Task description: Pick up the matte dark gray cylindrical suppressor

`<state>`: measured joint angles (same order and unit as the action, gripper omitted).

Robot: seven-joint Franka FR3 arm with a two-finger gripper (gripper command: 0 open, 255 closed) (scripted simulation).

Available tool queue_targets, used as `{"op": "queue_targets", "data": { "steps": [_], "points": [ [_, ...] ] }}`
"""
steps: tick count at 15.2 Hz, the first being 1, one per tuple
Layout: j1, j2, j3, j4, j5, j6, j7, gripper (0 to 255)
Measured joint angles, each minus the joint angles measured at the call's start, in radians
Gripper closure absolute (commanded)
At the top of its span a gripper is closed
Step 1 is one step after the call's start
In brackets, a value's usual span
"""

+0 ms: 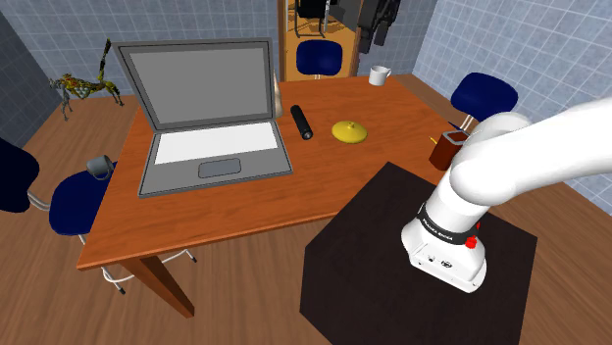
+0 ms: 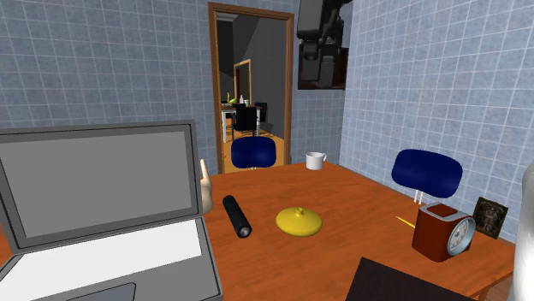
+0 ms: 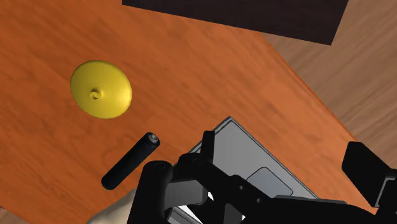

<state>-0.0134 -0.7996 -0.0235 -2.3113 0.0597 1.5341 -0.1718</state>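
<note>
In the shoulder view, the dark suppressor (image 1: 301, 123) is lying on the table (image 1: 235, 211), between the laptop (image 1: 211, 118) and the yellow disc (image 1: 349, 131). In the second exterior view, the gripper (image 2: 321, 73) is being held high above it. In the wrist view, the fingers (image 3: 156, 184) are being held apart, empty. The approach is judged to be in hand, and lowering astride the cylinder is being called for.

Surface (image 1: 324, 186): open laptop (image 1: 211, 118) at the shoulder view's left, yellow domed lid (image 1: 349, 131) centre, white mug (image 1: 379, 74) far edge.
</note>
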Motion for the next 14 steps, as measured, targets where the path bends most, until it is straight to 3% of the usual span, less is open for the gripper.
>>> {"op": "queue_targets", "data": {
  "steps": [4, 14],
  "points": [
    [-0.009, 0.055, 0.007, -0.014, -0.001, 0.066, 0.021, 0],
    [-0.057, 0.331, 0.022, -0.05, -0.019, 0.369, 0.116, 0]
  ]
}}
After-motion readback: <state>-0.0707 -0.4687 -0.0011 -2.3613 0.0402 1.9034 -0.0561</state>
